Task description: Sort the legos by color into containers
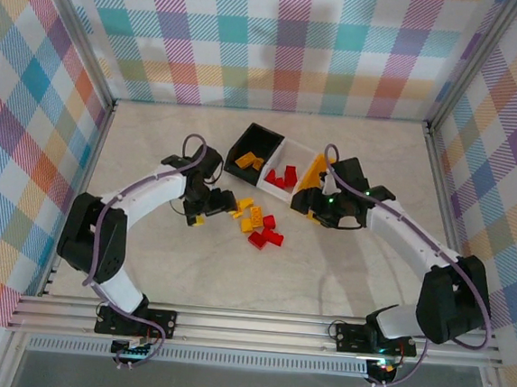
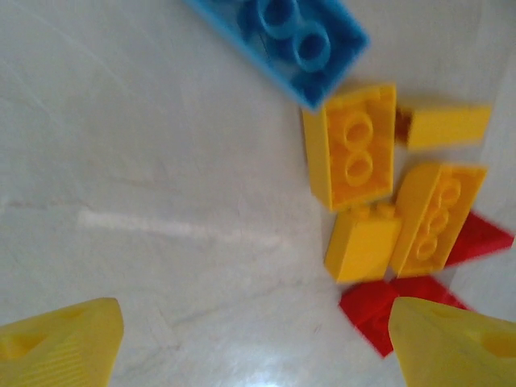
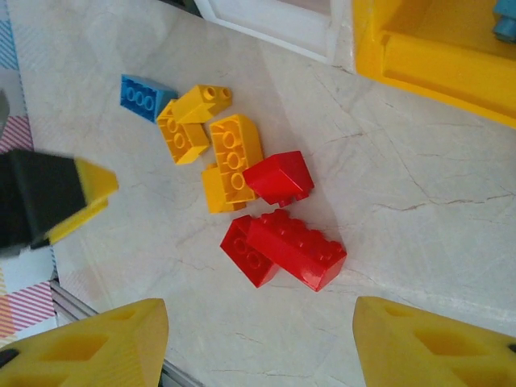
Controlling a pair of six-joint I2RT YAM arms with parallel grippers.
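Legos (image 1: 254, 220) cluster mid-table (open tabletop (image 1: 233, 282) toward near edge)

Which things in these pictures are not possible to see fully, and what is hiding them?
- Yellow bin contents: top view, the right arm covers most of it; right wrist view, the frame edge cuts it off.
- Blue brick: left wrist view, blurred and cut by the top edge.
- Red bricks: left wrist view, partly hidden by yellow bricks.

Loose legos (image 3: 231, 161) near yellow container (image 3: 439, 68), possibly holding blue.
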